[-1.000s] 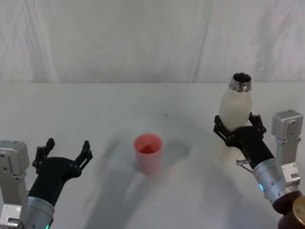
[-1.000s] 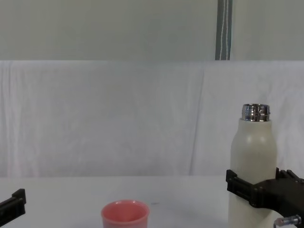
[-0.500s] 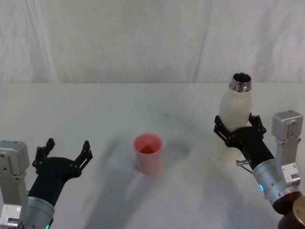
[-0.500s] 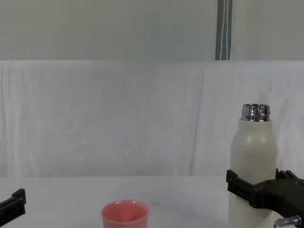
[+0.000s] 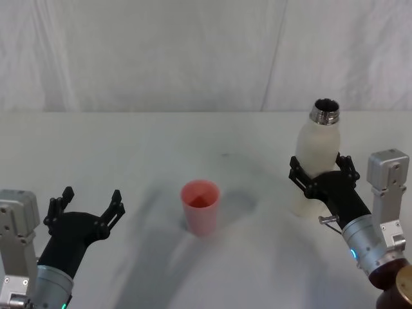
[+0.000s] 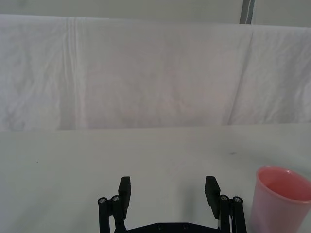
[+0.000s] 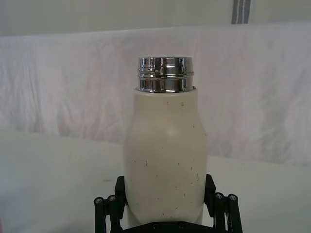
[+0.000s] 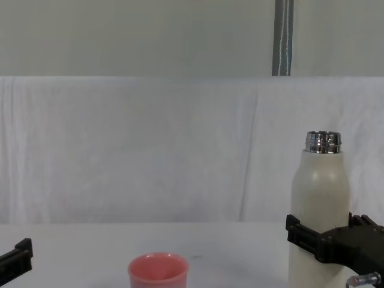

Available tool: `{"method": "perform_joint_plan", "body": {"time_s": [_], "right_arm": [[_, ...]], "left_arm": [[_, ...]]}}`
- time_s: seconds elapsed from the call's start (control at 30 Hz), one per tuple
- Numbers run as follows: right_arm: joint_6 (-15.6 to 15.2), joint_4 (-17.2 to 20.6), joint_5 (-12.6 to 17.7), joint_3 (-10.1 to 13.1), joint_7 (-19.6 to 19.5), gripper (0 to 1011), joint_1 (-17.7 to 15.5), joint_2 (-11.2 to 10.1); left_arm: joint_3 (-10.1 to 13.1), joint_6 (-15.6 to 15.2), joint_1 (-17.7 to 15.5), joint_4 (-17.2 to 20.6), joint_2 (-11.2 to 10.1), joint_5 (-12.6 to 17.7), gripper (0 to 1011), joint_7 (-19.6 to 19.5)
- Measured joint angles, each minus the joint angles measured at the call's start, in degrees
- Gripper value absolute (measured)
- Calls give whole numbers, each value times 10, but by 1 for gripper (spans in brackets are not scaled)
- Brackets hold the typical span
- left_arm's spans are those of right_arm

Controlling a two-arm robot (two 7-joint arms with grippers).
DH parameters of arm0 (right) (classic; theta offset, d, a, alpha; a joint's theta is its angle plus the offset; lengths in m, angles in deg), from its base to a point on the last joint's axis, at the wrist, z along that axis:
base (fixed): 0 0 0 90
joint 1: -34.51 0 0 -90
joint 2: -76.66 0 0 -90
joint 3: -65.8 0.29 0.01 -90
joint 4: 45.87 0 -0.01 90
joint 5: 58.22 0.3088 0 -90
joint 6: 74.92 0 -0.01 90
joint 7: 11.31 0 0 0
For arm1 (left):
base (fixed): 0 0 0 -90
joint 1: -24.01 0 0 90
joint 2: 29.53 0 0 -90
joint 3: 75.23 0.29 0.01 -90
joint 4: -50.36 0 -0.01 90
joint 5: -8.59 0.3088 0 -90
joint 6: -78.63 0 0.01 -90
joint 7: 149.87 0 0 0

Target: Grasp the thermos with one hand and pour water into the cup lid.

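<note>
the thermos stands upright on the white table at the right side of the scene, its shiny steel neck open at the top with no cap on. the right gripper reaches in from the near right and has its two black fingers set around the lower body of the thermos, one on each side; in the right wrist view the fingers sit against the cream wall, so the gripper is grasping the thermos. in the chest view the black fingers wrap the bottle well below its shoulder.

the cup lid, a small pink cup, stands upright near the middle of the table, well apart from the thermos and to its left, mouth up.

the left gripper hovers at the near left, its fingers spread wide with nothing between them. it is well apart from the cup lid, which shows at the edge of the left wrist view. a white cloth backdrop hangs behind the far edge of the table.
</note>
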Motion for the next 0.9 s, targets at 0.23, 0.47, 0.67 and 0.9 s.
{"method": "perform_joint_plan", "body": {"time_s": [0.23,0.47,0.67,0.9], "right_arm": [[3,21,-9,-13,15,959,0,-13],[9,38,-29,-29,28,959,9,-33],[13,48,-58,-45,32,959,18,-52],[25,52,-103,-63,29,959,29,-72]], "left_arm": [[0,0,0,0,0,0,1001,0],[0,0,0,0,0,0,1001,0],[0,0,0,0,0,0,1001,0],[0,0,0,0,0,0,1001,0]]}}
